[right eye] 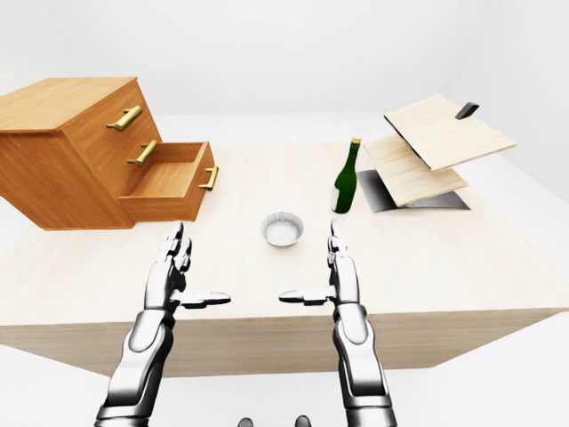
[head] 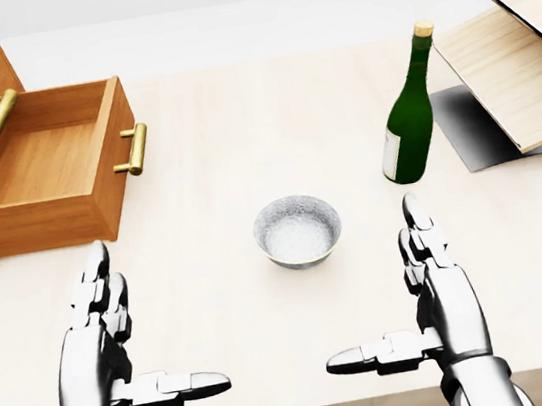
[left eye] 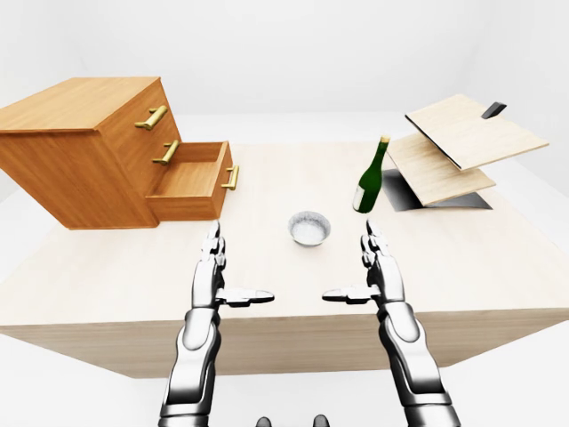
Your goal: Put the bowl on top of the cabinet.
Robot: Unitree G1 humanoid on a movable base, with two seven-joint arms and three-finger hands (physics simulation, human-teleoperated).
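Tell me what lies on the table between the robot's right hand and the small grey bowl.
Nothing: in the head view only bare light wooden tabletop separates the open right hand from the small grey bowl.

A green bottle (head: 409, 123) is found upright on the table (head: 237, 107); two overlapped wooden boards (left eye: 473, 133) are noted to its right.

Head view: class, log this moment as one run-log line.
left hand: open | right hand: open | bowl: on table, between hands, untouched | cabinet: bottom drawer open | task: not started
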